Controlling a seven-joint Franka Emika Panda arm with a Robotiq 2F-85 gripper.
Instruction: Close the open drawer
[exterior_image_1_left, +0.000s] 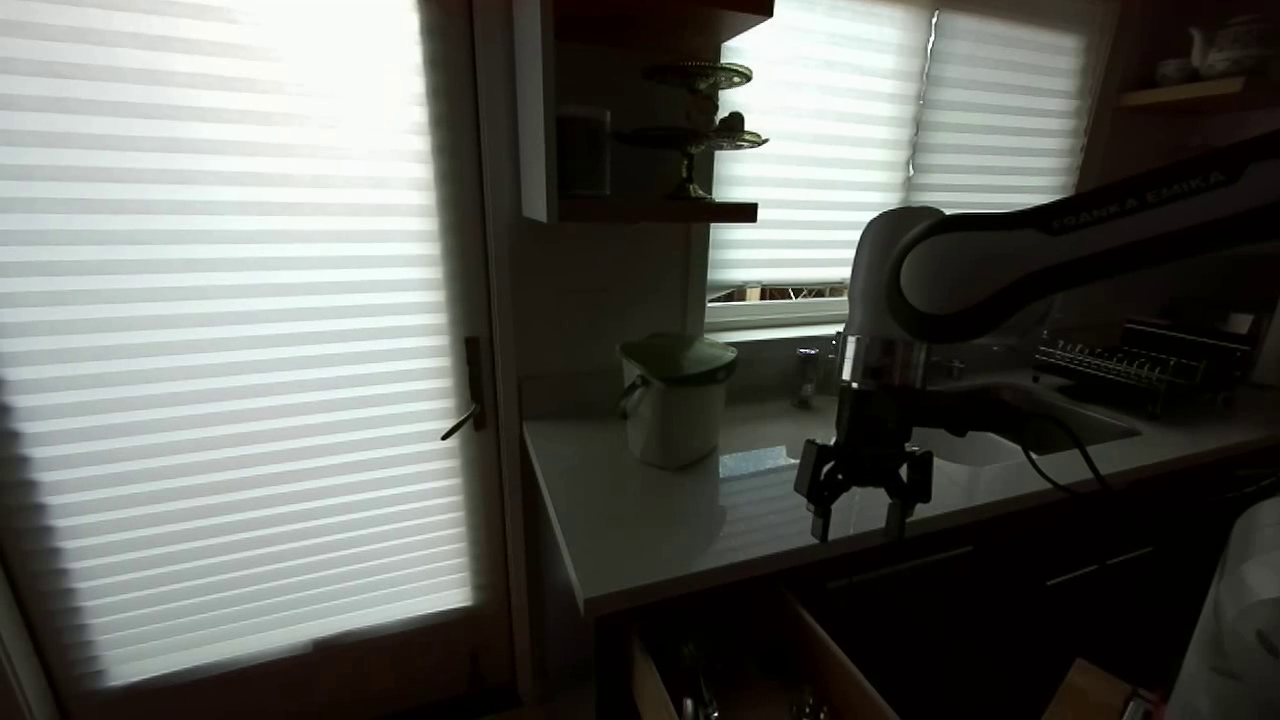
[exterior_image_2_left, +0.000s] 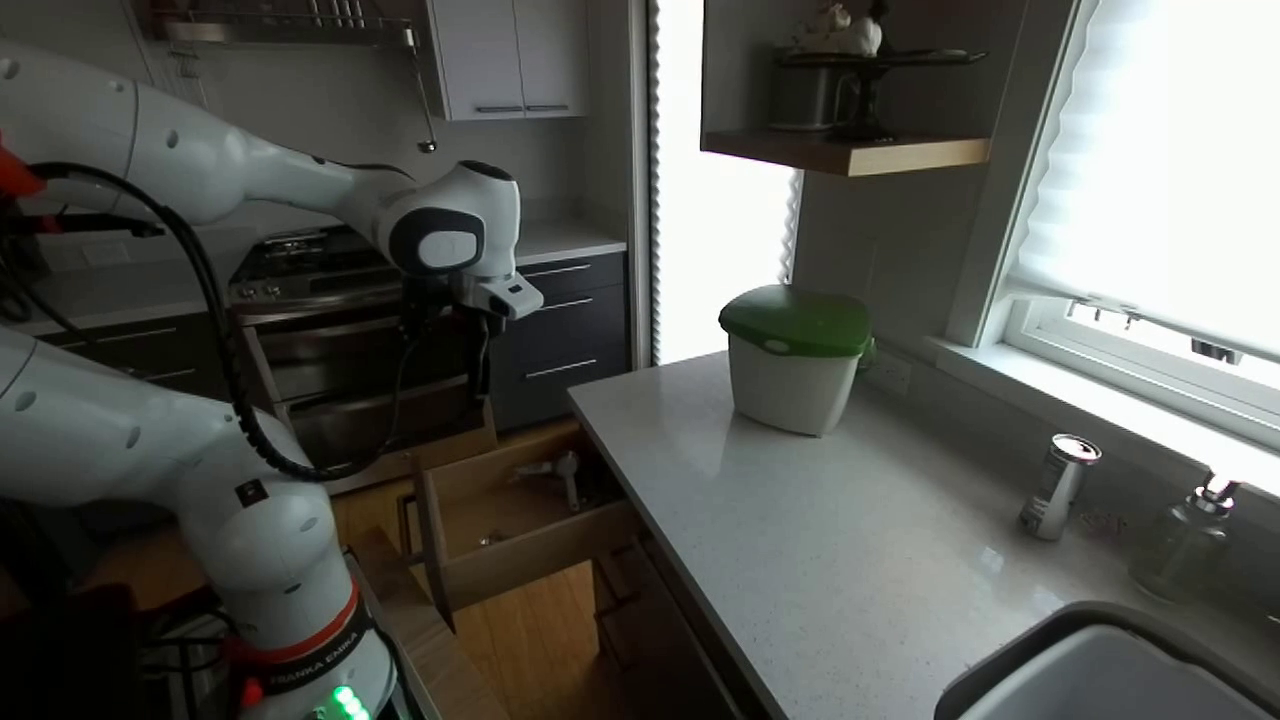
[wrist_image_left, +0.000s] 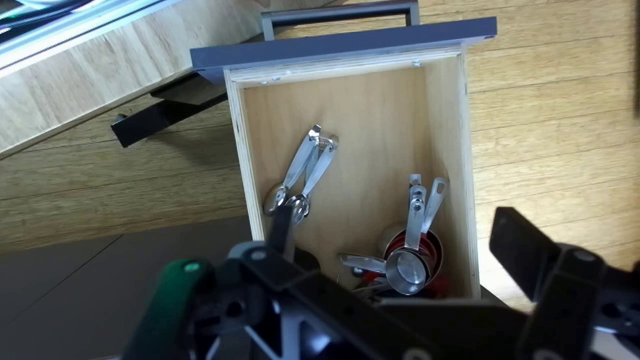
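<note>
The drawer (wrist_image_left: 345, 44) is pulled out in the wrist view. It has light tan wooden walls, a dark blue-grey front and a bar handle (wrist_image_left: 340, 14) on the far side. Measuring spoons (wrist_image_left: 307, 170) and metal measuring cups (wrist_image_left: 407, 270) lie inside; its near end is hidden by my gripper. The drawer also shows under the counter in both exterior views (exterior_image_1_left: 835, 655) (exterior_image_2_left: 540, 550). My gripper (wrist_image_left: 397, 225) is open and empty, its fingers wide apart above the drawer and not visibly touching it. It points down near the counter edge in an exterior view (exterior_image_1_left: 858, 525).
A white counter (exterior_image_2_left: 800, 530) runs above the drawer, with a green-lidded bin (exterior_image_2_left: 795, 370), a can (exterior_image_2_left: 1060, 490) and a sink (exterior_image_2_left: 1100, 640). A wooden platform edge (wrist_image_left: 115, 65) and a black bracket (wrist_image_left: 160, 117) lie close to the drawer's front corner. Wooden floor (wrist_image_left: 555, 130) shows beside the drawer.
</note>
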